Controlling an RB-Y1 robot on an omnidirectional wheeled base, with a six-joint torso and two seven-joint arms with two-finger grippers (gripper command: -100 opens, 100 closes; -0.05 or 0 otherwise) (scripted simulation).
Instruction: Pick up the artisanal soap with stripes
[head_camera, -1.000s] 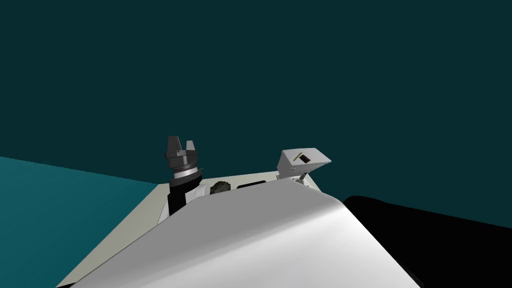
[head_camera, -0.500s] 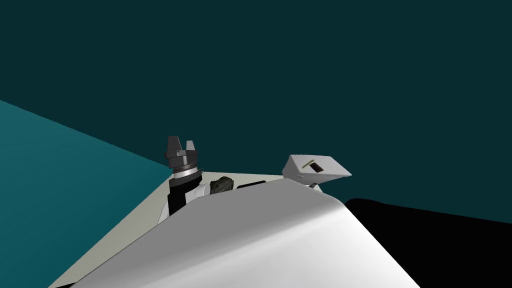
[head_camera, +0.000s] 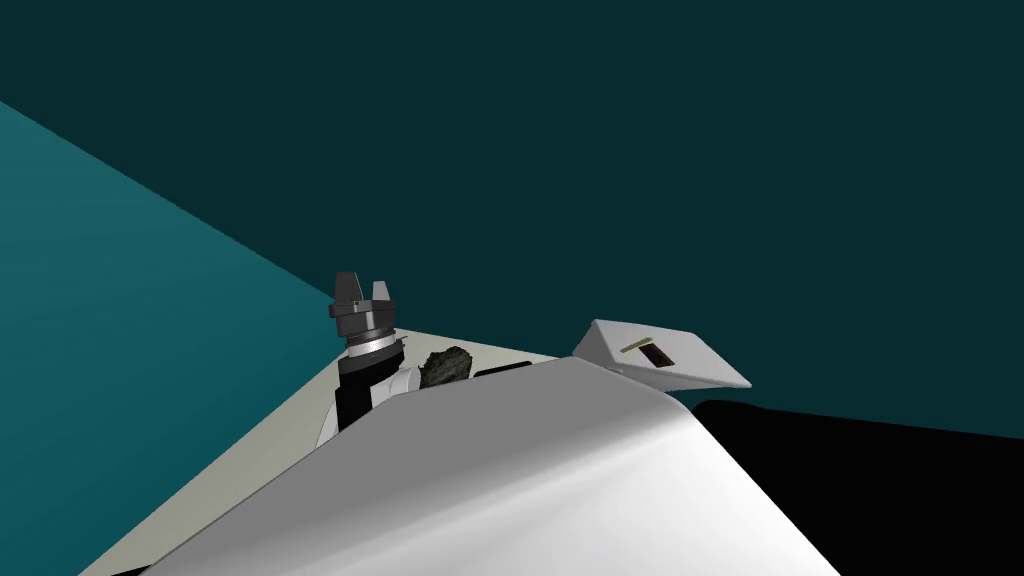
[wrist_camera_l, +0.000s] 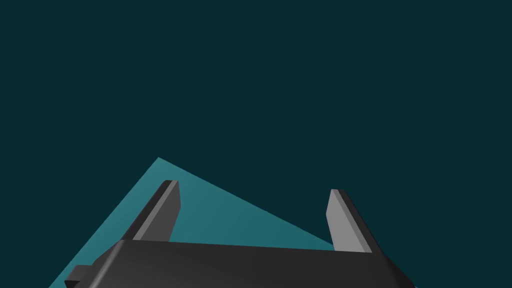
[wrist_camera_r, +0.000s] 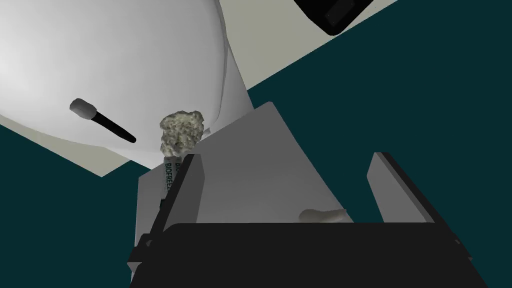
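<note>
My left gripper is raised in front of my chest in the head view. In its wrist view the left gripper is open and holds nothing, facing teal walls. My right gripper is open over a pale grey slab. A small pale oblong lies on that slab close to the gripper's dark body; I cannot make out any pattern on it. Past the near finger sits a rough pale cream lump, unlike the dark lump in the head view. A lettered tube lies beside it.
A white box with a dark slot stands to my right on the beige floor. A brush with a black handle lies beyond the lump. Dark teal wall ahead, lighter teal wall at left, black area at right.
The whole head picture has swung: the lighter wall has grown at the left, while the white box has slid right and looks flatter. This is my own turn. The left gripper has kept its place.
</note>
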